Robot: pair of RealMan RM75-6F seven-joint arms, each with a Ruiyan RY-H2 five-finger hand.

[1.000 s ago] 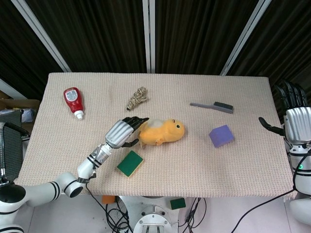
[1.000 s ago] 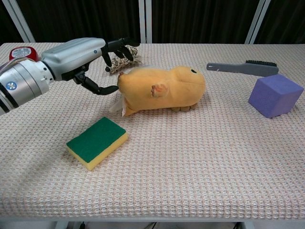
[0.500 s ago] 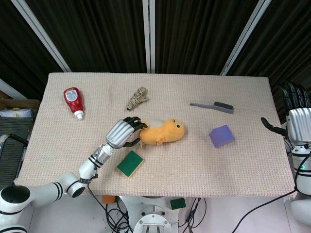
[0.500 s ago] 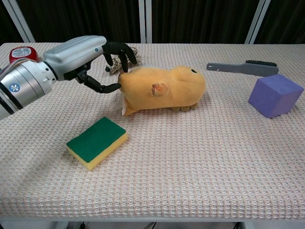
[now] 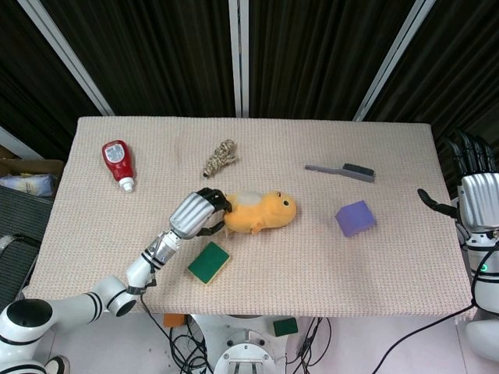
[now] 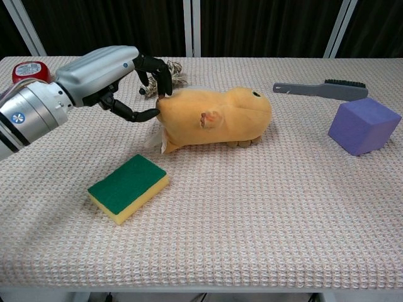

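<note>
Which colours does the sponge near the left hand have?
The rectangular sponge has a green top on a yellow body, clearest in the chest view.

lab | cloth-covered table [image 5: 390, 257] | dark curtain [image 5: 312, 54] | floor cables [image 5: 312, 343]

No text can be read — the red bottle [image 5: 118, 162] bears a label, its print too small.

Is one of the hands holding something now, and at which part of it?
The left hand pinches the orange plush toy at its rear end, fingers above and thumb below. The right hand holds nothing, beside the table.
</note>
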